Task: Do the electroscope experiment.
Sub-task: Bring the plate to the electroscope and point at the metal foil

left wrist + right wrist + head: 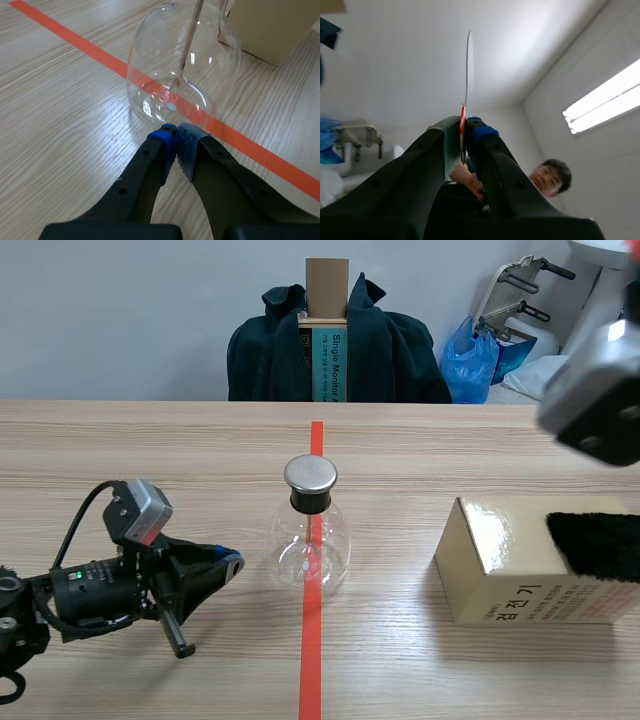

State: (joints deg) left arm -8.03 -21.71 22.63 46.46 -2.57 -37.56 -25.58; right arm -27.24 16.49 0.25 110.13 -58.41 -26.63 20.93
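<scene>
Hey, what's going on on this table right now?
A two-armed robot is set up for an electroscope experiment. The glass electroscope flask stands on the red tape line in the middle of the table. The left arm lies low beside it, jaws shut on nothing, tips just short of the glass. The right arm is raised high, jaws clamped on a thin white paddle that points toward the ceiling. A piece of black fur lies on a cardboard box at the right.
</scene>
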